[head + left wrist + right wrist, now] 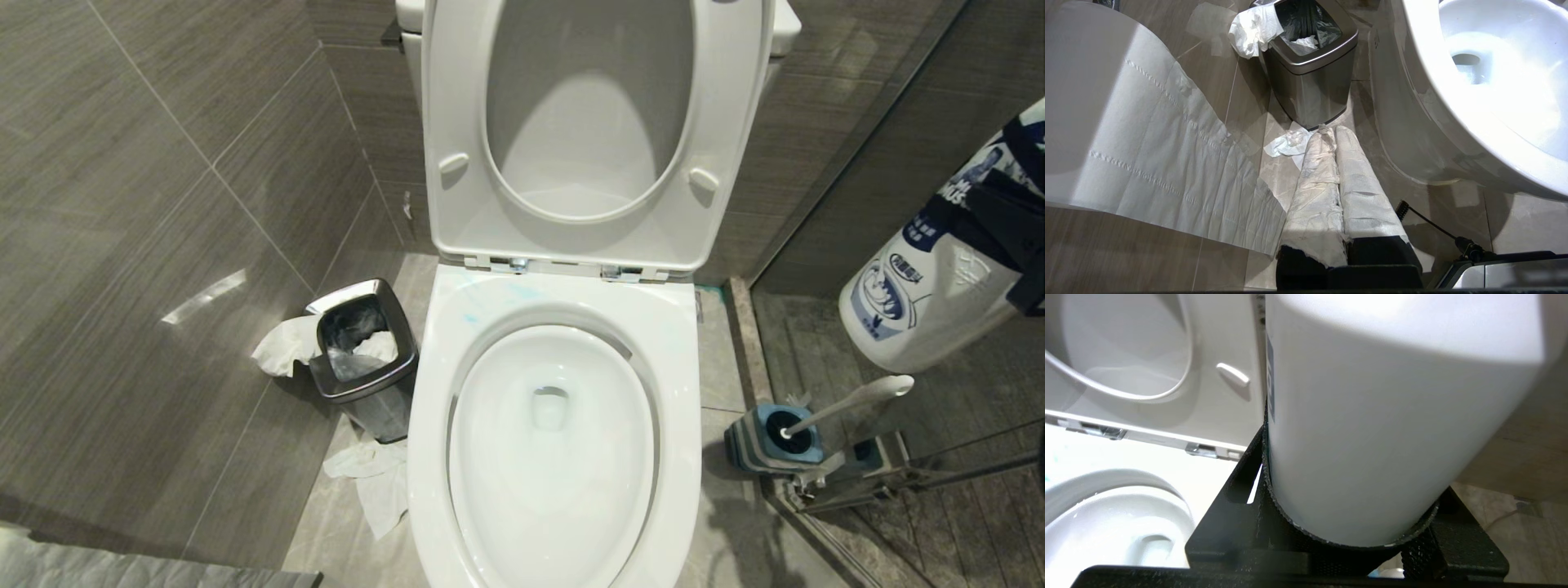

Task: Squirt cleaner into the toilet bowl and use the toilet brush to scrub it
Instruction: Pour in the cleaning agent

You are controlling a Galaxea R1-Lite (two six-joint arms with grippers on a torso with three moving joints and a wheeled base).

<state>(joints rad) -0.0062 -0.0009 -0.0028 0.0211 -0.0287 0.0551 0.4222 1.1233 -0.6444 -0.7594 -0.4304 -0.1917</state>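
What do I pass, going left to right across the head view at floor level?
Crumpled tissue → chrome waste bin → toilet bowl → striped brush holder → toilet brush handle tip → white cleaner bottle in the right gripper.

Cleaner bottle [939, 269] cut by right edge; cap unseen; toilet bowl [555, 563] front cropped.
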